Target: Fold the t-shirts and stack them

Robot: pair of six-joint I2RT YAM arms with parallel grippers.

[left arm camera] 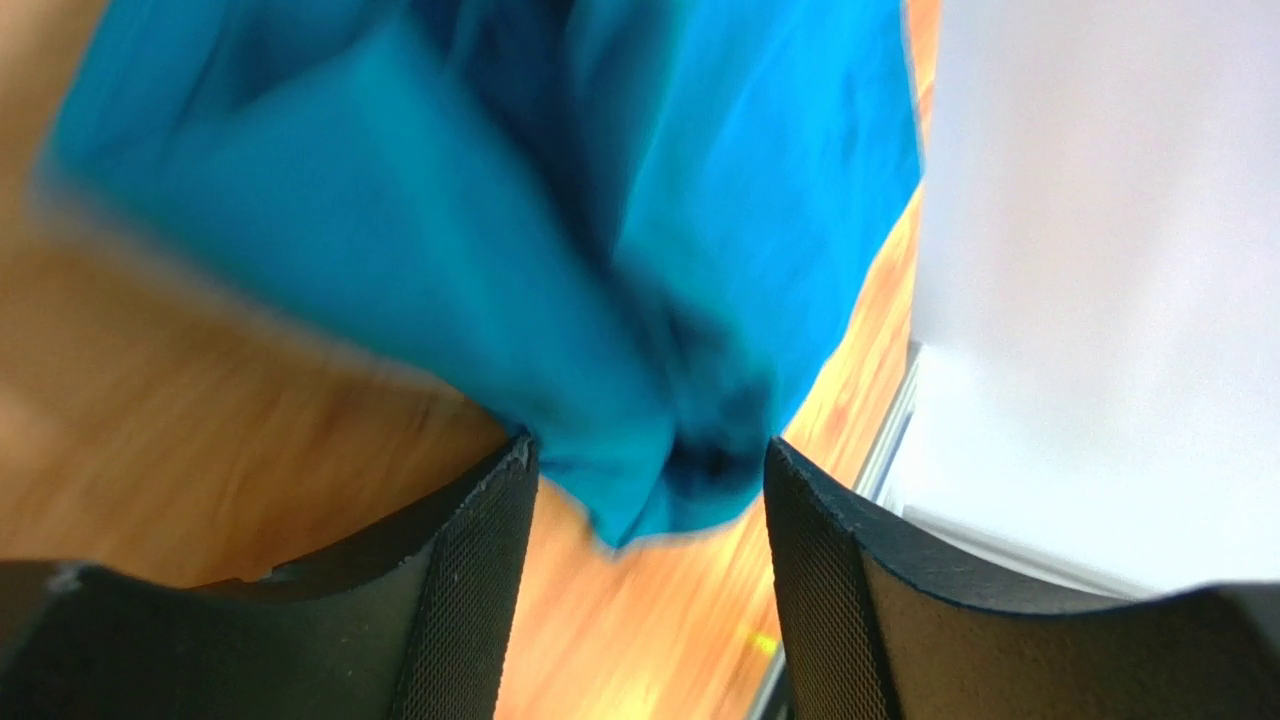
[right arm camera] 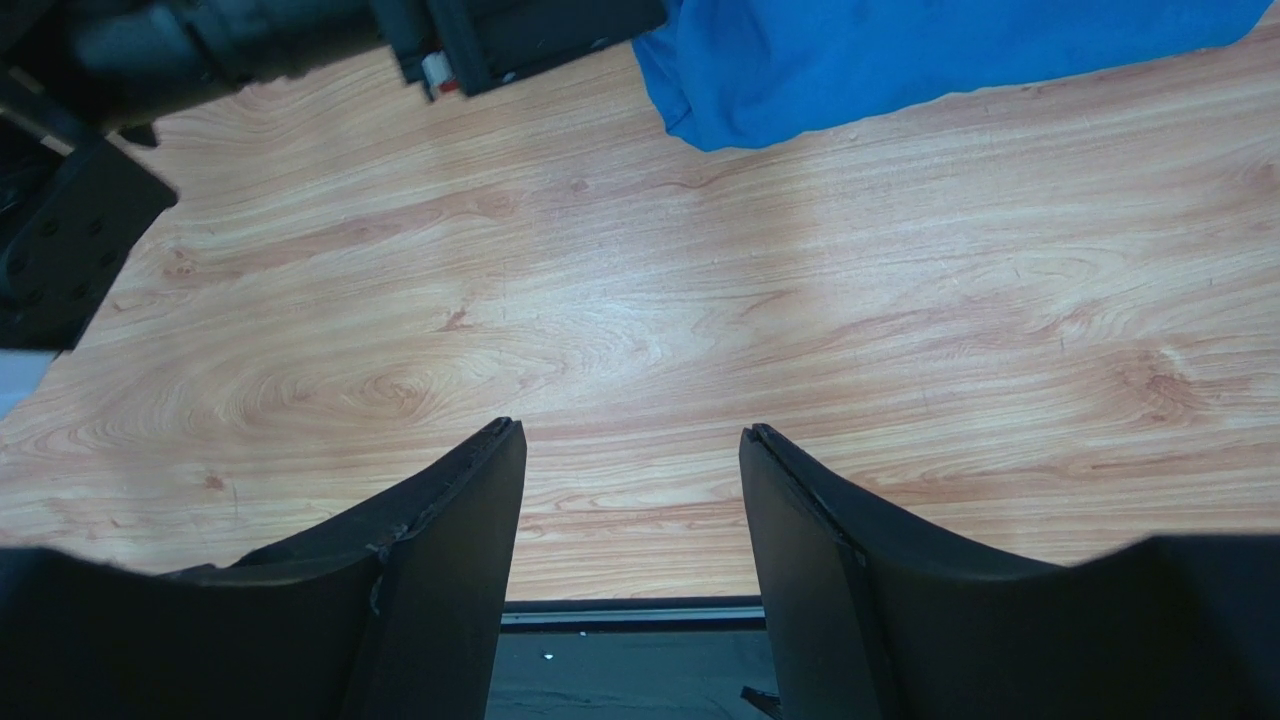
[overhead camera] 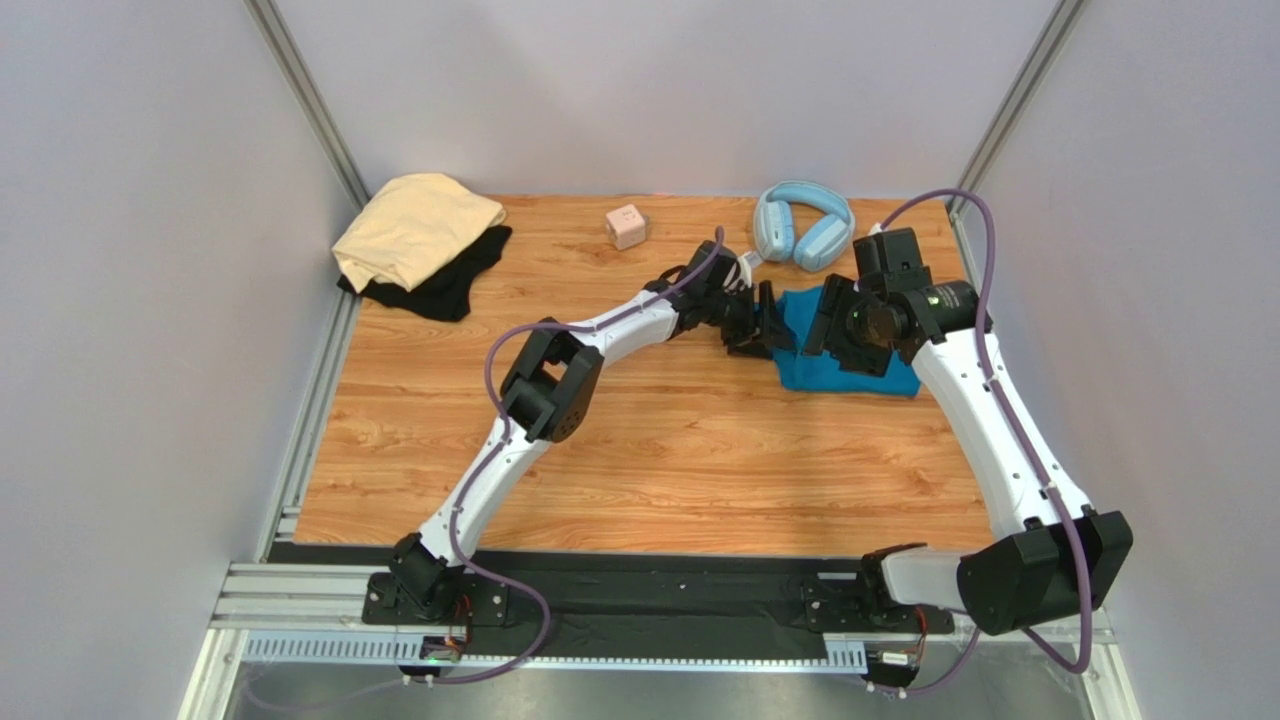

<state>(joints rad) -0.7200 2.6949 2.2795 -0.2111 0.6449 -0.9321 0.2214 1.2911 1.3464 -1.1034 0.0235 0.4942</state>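
Teal-blue t-shirt (left arm camera: 376,225) corner lies between the left tool's (left arm camera: 646,450) spread fingers.

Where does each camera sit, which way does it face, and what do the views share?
Top external: above and behind, looking down on the wooden table; left arm and right arm show.
Left wrist: on the left arm, facing the teal-blue cloth t-shirt past the black left fingers.
Right wrist: on the right arm, facing bare wood past the right fingers.
Shared: that t-shirt appears in all three.
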